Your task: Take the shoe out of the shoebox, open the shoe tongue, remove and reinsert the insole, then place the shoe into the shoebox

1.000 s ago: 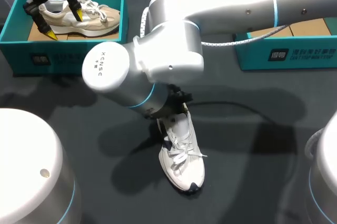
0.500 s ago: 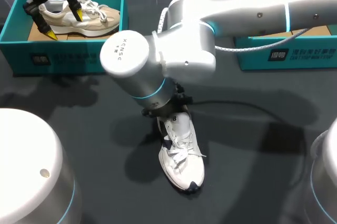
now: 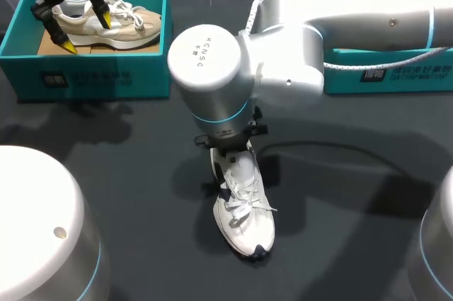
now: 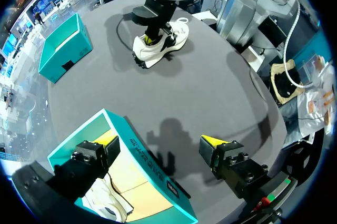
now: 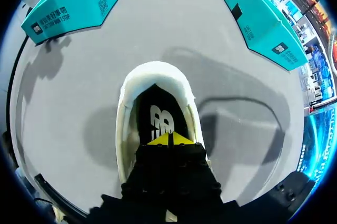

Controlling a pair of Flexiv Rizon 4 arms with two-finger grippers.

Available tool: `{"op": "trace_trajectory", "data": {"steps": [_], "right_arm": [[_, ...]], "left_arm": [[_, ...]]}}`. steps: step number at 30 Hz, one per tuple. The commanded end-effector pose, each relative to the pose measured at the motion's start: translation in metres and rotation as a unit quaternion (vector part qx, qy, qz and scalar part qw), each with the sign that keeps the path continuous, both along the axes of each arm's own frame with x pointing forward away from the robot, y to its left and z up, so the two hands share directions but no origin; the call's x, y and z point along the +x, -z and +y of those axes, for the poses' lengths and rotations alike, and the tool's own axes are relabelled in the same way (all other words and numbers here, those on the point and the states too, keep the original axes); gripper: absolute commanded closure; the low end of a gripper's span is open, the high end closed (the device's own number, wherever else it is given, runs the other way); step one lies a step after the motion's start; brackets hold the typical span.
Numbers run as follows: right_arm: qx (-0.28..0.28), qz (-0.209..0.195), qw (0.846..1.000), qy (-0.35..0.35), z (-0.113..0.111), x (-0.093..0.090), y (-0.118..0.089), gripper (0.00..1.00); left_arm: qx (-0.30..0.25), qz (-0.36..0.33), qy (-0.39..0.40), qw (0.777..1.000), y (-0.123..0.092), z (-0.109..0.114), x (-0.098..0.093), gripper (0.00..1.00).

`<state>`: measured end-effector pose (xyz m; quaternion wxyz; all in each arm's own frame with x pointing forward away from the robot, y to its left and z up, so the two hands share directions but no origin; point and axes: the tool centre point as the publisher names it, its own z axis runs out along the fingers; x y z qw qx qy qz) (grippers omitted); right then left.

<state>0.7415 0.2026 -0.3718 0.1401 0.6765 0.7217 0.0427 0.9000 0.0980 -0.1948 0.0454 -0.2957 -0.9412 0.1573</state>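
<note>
One white lace-up sneaker (image 3: 243,209) stands upright on the dark grey tabletop (image 3: 340,244), about mid-table, well apart from both boxes. Its black insole with a white mark (image 5: 156,113) lies inside. The right gripper (image 5: 169,139) points down into the shoe's opening, yellow tips pressed together over the insole; whether they pinch it, cannot tell. The left gripper (image 3: 85,30) hangs over a teal cardboard shoebox (image 3: 92,78) at far left, fingers spread wide, empty. A beige sneaker (image 3: 120,28) lies in that box. A second teal shoebox (image 3: 396,78) sits far right.
</note>
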Motion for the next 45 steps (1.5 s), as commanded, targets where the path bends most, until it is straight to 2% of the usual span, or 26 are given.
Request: {"op": "trace_trajectory", "data": {"steps": [1, 6, 9, 13, 18, 20, 26, 31, 36, 41, 45], "right_arm": [[0.003, 0.006, 1.000, -0.002, -0.002, 0.007, 0.012, 1.00], [-0.047, -0.008, 0.999, 0.007, 0.006, 0.002, 0.015, 1.00], [-0.100, -0.012, 0.995, 0.023, 0.008, -0.003, 0.005, 1.00], [-0.139, -0.012, 0.990, 0.029, 0.008, -0.007, -0.007, 1.00], [-0.229, -0.006, 0.973, 0.034, 0.013, -0.012, -0.016, 1.00], [-0.255, 0.006, 0.967, 0.029, 0.014, -0.012, -0.014, 1.00], [-0.287, 0.030, 0.957, 0.026, 0.004, -0.012, -0.004, 1.00], [-0.311, 0.034, 0.949, 0.031, -0.002, -0.015, -0.004, 1.00], [-0.314, 0.039, 0.948, 0.035, -0.013, -0.018, 0.001, 1.00], [-0.258, 0.055, 0.963, 0.049, -0.041, -0.021, 0.022, 1.00], [-0.210, 0.063, 0.974, 0.049, -0.053, -0.021, 0.038, 1.00]], "left_arm": [[0.002, 0.000, 0.001, 1.000, 0.000, 0.000, 0.000, 0.00], [0.002, 0.000, 0.001, 1.000, 0.000, 0.000, 0.000, 0.00], [0.002, 0.000, 0.001, 1.000, 0.000, 0.000, 0.000, 0.00], [0.002, 0.000, 0.001, 1.000, 0.000, 0.000, 0.000, 0.00], [0.002, 0.000, 0.001, 1.000, 0.000, 0.000, 0.000, 0.00], [0.002, 0.000, 0.001, 1.000, 0.000, 0.000, 0.000, 0.00], [0.002, 0.000, 0.001, 1.000, 0.000, 0.000, 0.000, 0.00], [0.002, 0.000, 0.001, 1.000, 0.000, 0.000, 0.000, 0.00], [0.002, 0.000, 0.001, 1.000, 0.000, 0.000, 0.000, 0.00], [0.002, 0.000, 0.001, 1.000, 0.000, 0.000, 0.000, 0.00], [0.002, 0.000, 0.001, 1.000, 0.000, 0.000, 0.000, 0.00]]}}
